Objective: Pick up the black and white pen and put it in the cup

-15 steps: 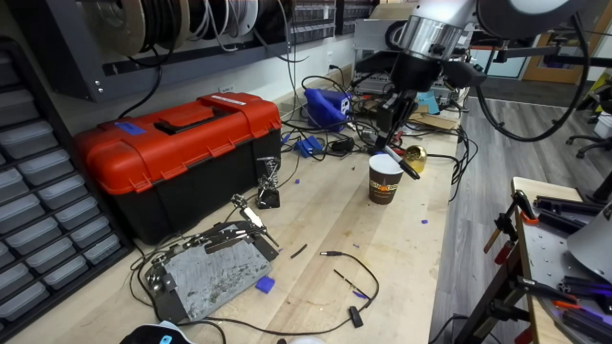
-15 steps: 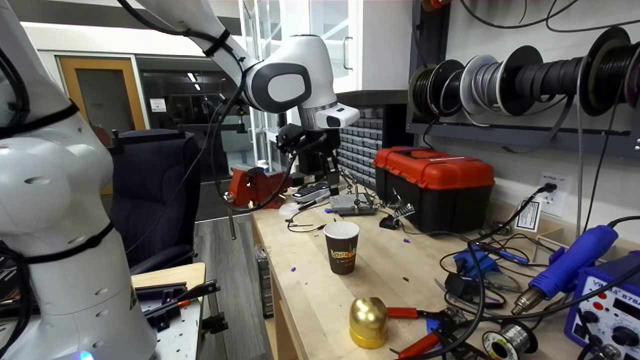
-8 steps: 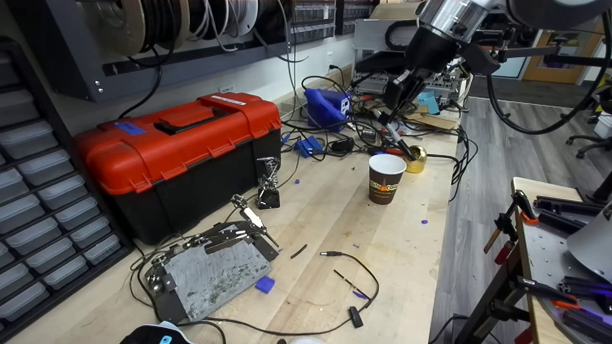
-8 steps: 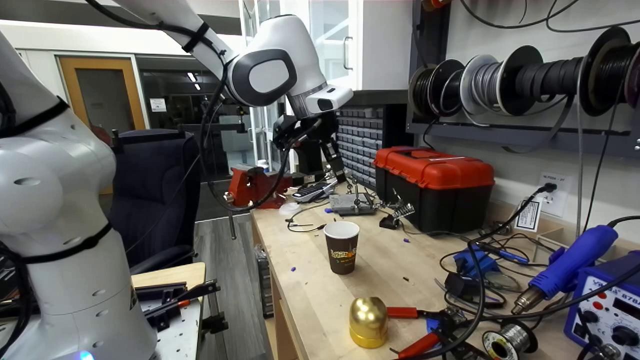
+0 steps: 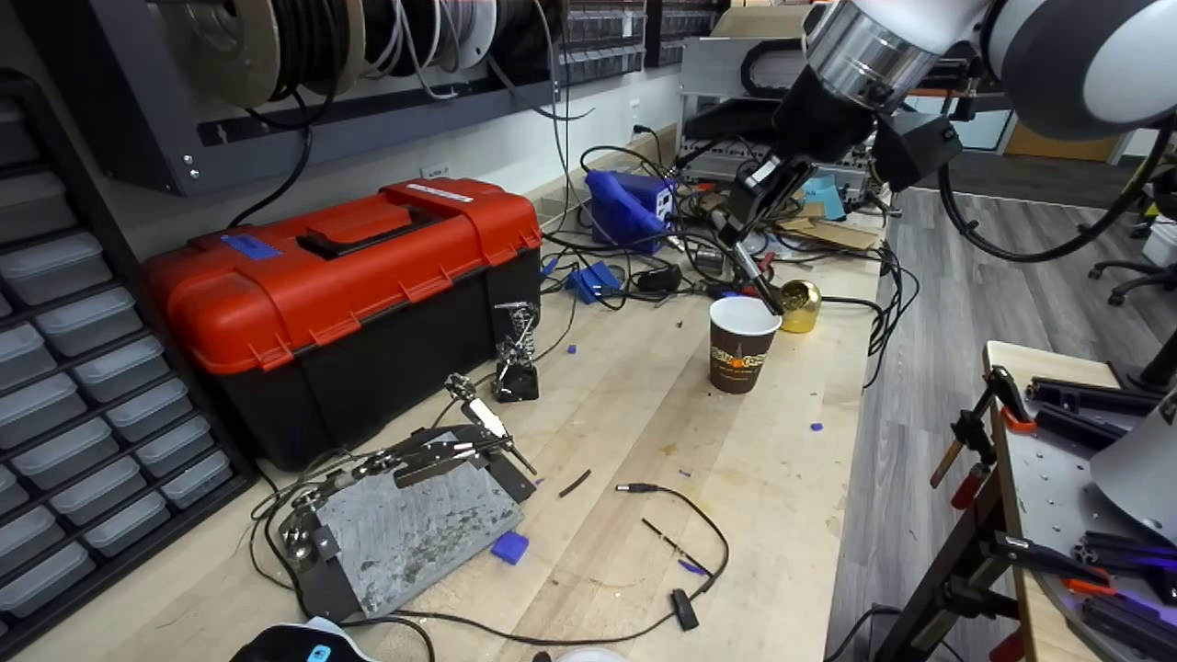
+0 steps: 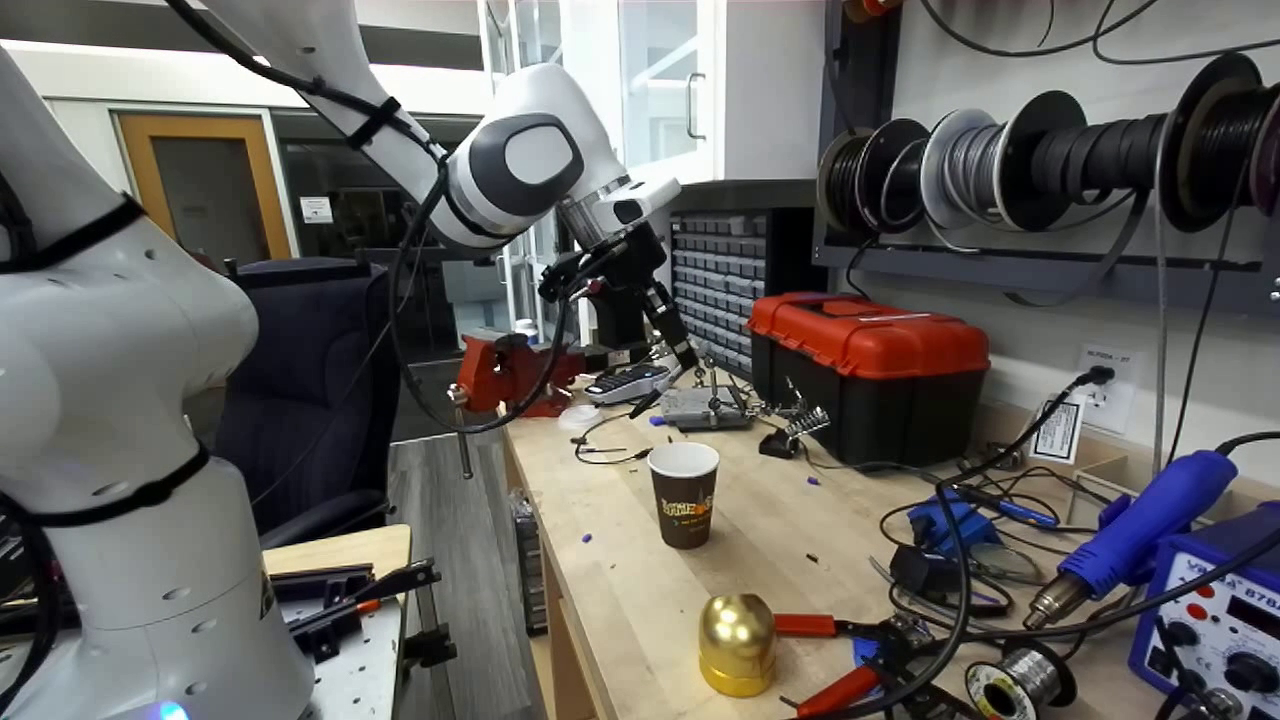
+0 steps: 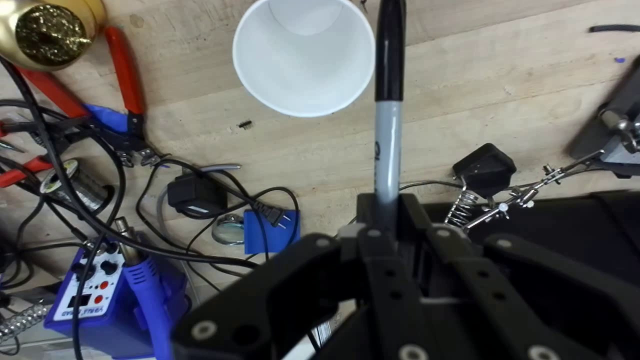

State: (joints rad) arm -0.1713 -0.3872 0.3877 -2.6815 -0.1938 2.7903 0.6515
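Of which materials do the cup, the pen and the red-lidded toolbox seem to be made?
Cup: probably paper, smooth; thin white wall, printed brown outside.
Pen: likely plastic, smooth; evenly coloured, printed grey barrel, though metal remains possible.
Toolbox: seemingly moulded plastic, satin, judging by the soft sheen and shaped ridges.

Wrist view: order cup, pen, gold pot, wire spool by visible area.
1. cup
2. pen and gold pot: too close to rank; pen's nearness enlarges it, gold pot is cropped
3. wire spool
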